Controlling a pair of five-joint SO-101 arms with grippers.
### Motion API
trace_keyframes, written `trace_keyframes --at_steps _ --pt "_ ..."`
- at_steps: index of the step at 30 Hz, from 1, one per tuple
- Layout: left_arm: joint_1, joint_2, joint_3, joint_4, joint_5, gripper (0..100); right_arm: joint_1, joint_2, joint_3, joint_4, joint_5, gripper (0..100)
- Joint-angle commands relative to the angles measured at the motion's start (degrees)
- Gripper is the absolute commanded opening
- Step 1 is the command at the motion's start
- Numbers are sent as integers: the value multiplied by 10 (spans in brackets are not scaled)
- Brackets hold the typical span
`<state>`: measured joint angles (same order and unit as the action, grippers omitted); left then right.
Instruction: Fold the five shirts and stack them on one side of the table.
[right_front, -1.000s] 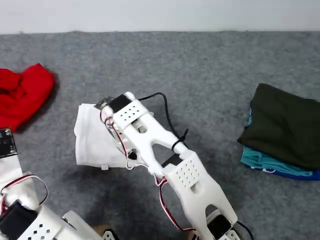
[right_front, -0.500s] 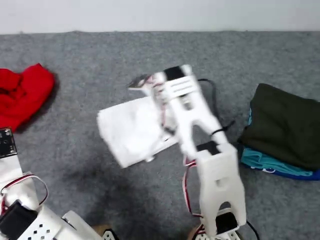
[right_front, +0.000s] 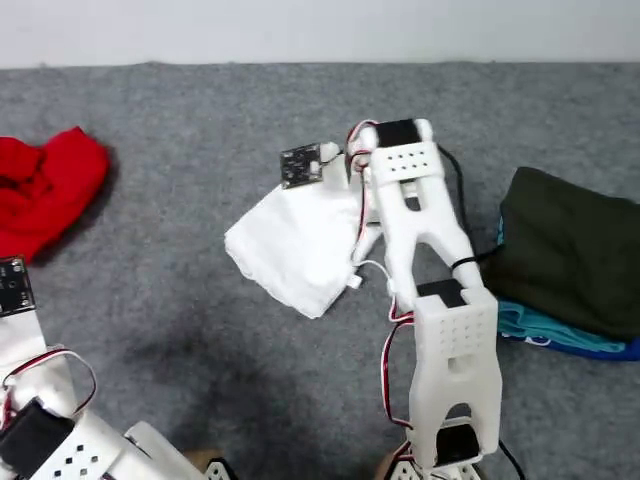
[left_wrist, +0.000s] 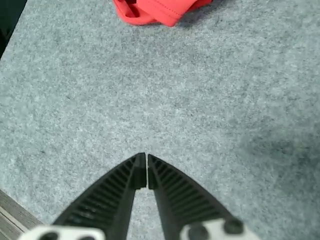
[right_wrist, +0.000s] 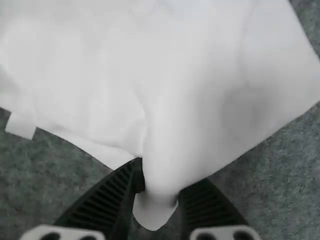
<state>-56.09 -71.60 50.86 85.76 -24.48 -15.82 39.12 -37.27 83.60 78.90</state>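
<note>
Pinches a bunched fold of the white shirt (right_wrist: 150, 75) in the right pincer (right_wrist: 155, 200), with the cloth squeezed between the two black jaws. Places this pincer in the upper middle of the high view, with the shirt spreading down and to the left from it as a rough folded square over the grey counter (right_front: 200, 110). Hard to tell whether lying flat or partly lifted. Holds the left pincer (left_wrist: 146, 172) pressed together, tips almost touching, above bare counter. Shows a crumpled red shirt (right_front: 45, 185) at the left edge of the high view, well apart from the white one. Shows at the right edge a stack: dark shirt (right_front: 570, 245) on top, teal shirt (right_front: 530, 325) under it, blue shirt (right_front: 610, 350) just visible at the bottom.
</note>
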Motion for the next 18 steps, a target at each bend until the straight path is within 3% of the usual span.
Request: trace_keyframes --at_steps 1,11,15,18 --pt "4 -4 -1 -17 -1 15 -7 -40 -14 -12 -105 146" --pt "4 -4 -1 -17 0 15 -54 -93 -136 89 -401 162" --pt "4 -4 2 -17 1 15 -112 -86 -148 108 -485 154" --pt "4 -4 1 -17 1 15 -162 -48 -147 75 -514 69"
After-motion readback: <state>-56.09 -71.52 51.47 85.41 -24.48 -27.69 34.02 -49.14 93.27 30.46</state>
